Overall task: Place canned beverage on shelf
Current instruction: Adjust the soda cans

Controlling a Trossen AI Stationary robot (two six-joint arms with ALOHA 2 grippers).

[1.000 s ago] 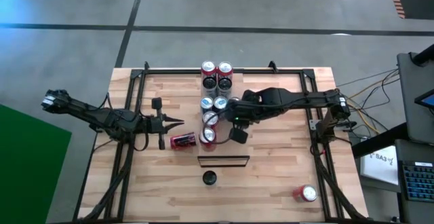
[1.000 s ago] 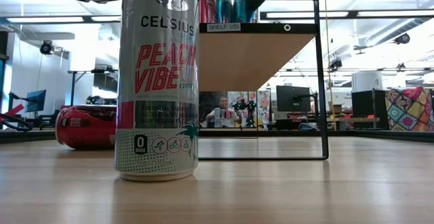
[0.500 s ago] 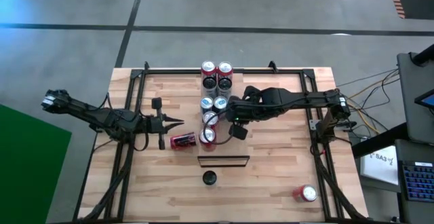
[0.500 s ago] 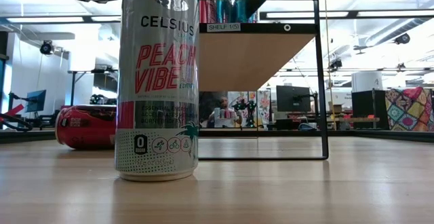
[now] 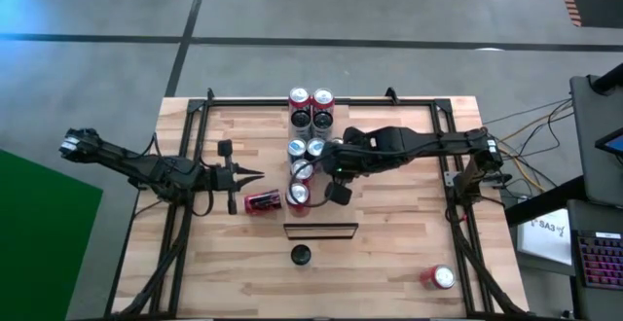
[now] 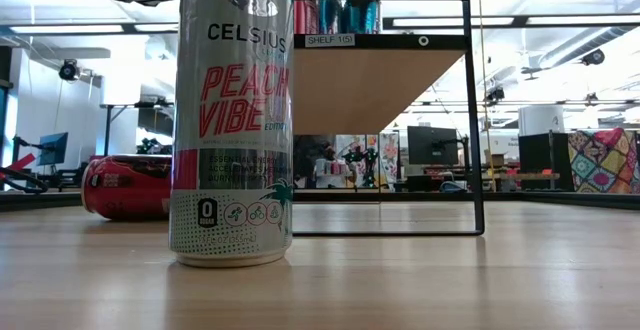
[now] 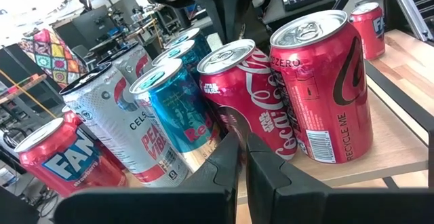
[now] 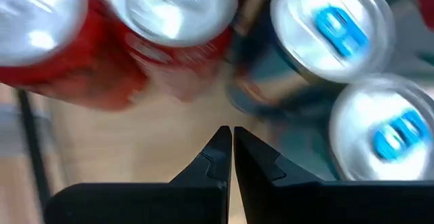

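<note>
The shelf [image 6: 380, 85] is a raised light-wood board with a dark near end [image 5: 321, 230]. Several upright cans stand in a row on it [image 5: 305, 168]; the left wrist view shows two red cola cans [image 7: 325, 88], blue ones and a silver one. A tall silver Celsius can [image 6: 232, 120] stands on the table before the shelf's near end [image 5: 301, 255]. A red can [image 5: 263, 201] lies on its side left of the shelf. My right gripper [image 8: 230, 137] hangs shut above the board among the cans, slanting down. My left gripper [image 5: 258, 175] is shut, level, left of the shelf.
Another red can [image 5: 438, 277] stands near the table's near right corner. A dark metal frame [image 5: 195, 117] runs along the tabletop's edges. The cans on the shelf stand close together under my right gripper.
My right gripper has tipped a little over the cans and shifted slightly toward the table's left. It stays shut. No can has moved.
</note>
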